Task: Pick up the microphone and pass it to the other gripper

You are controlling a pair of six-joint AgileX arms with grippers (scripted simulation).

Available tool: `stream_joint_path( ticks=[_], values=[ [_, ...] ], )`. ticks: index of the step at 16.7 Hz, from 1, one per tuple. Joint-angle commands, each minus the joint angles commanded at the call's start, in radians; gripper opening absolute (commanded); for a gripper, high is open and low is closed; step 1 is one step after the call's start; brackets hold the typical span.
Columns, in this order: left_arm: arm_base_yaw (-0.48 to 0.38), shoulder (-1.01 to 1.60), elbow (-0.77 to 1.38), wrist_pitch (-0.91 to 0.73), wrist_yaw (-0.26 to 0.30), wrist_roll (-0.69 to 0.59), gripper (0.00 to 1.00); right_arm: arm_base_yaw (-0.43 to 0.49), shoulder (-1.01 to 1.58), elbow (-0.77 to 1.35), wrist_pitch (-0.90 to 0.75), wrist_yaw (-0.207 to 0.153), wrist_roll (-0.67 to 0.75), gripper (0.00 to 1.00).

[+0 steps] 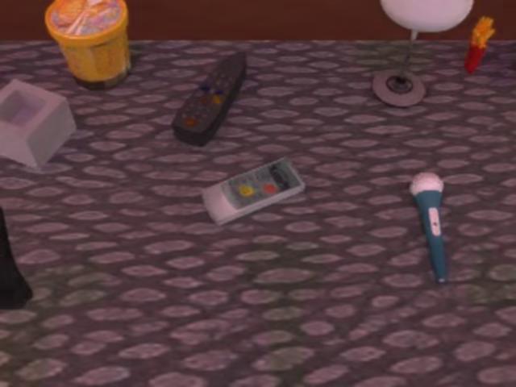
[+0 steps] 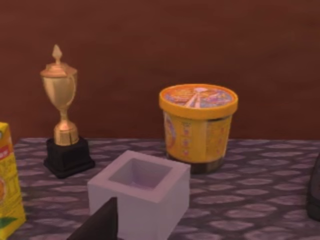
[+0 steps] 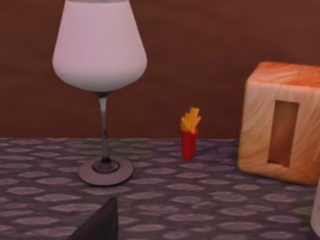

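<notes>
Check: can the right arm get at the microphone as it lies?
Probably yes. The microphone lies flat on the table's right side with bare cloth all around; the wine glass stands well behind it. The right gripper itself is out of the top view.

1. The light is dim and even, with a purplish cast over the table.
2. Soft, faint shadows lie beside the black remote and the white cube.
3. All three views look slightly soft, without glare.

A rendered tabletop scene — cobble-patterned table; brown backdrop; household props: wine glass, trophy, remotes.
</notes>
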Motion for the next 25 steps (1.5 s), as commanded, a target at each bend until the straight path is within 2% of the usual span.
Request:
stream_joint_path(
  ticks=[4, 8, 19, 25],
  values=[
    [0.000, 0.000, 0.000, 0.000, 0.000, 0.000, 1.00, 0.009, 0.031, 0.029, -0.019, 0.000, 0.009, 1.00],
    [0.000, 0.000, 0.000, 0.000, 0.000, 0.000, 1.00, 0.053, 0.222, 0.185, -0.125, 0.006, 0.058, 1.00],
    [0.000, 0.000, 0.000, 0.000, 0.000, 0.000, 1.00, 0.249, 1.309, 0.833, -0.631, 0.031, 0.270, 1.00],
    [0.000, 0.000, 0.000, 0.000, 0.000, 0.000, 1.00, 0.332, 1.711, 1.116, -0.822, 0.036, 0.359, 1.00]
  ],
)
